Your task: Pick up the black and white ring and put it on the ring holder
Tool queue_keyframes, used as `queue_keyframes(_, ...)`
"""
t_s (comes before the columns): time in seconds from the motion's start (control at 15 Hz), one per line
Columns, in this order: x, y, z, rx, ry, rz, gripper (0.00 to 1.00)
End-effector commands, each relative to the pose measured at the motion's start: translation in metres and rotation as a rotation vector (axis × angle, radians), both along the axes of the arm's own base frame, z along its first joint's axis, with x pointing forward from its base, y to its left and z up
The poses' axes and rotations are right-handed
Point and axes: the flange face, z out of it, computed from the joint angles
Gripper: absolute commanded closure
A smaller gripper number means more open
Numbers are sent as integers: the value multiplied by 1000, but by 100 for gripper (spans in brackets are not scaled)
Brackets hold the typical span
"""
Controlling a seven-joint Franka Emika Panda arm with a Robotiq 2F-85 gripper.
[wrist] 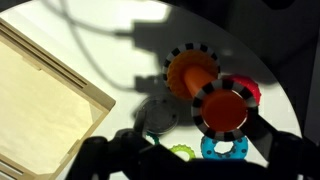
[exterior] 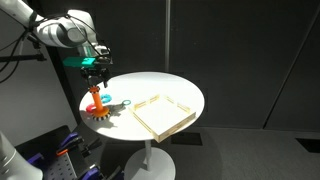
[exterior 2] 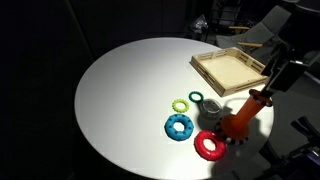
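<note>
In the wrist view the black and white ring (wrist: pixel 222 84) encircles the top of the orange peg of the ring holder (wrist: pixel 188 70), whose patterned round base lies beneath. My gripper (wrist: pixel 195 150) hangs just above the peg, its dark fingers spread apart to the left and right of the ring, so it looks open. Both exterior views show the gripper (exterior: pixel 94 72) (exterior 2: pixel 272 78) directly over the ring holder (exterior: pixel 96 103) (exterior 2: pixel 243 115). The ring is too small to make out there.
A shallow wooden tray (exterior 2: pixel 232 70) (exterior: pixel 160 112) (wrist: pixel 40 90) lies beside the holder on the round white table (exterior 2: pixel 120 100). A red ring (exterior 2: pixel 210 146), a blue ring (exterior 2: pixel 180 126), two green rings (exterior 2: pixel 181 104) and a greyish ring (exterior 2: pixel 210 112) lie near the holder. The table edge is close.
</note>
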Motion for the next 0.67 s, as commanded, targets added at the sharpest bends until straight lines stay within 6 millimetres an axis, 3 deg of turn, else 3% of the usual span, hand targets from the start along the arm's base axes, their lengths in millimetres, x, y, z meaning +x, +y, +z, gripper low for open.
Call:
queue_keyframes(0.0, 5, 3, 2, 11, -18, -17, 0)
queue_keyframes(0.6, 2, 4, -1, 0, -16, -11, 0)
